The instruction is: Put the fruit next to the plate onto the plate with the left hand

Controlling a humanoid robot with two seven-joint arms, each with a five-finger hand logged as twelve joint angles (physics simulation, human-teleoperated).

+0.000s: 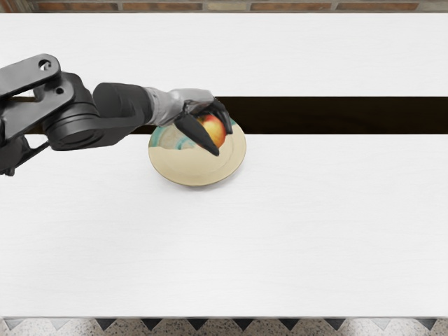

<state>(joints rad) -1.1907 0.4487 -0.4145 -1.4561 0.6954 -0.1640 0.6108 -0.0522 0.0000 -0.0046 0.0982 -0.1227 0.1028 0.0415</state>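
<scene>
Fruit (213, 129), round, gripped over plate (203, 171) by left hand (198, 110) fingers (199, 135).

The left hand (198, 115) hid much of the fruit (212, 130) and the far rim of the plate (199, 171); its arm (77, 112) ran off the left edge.
</scene>
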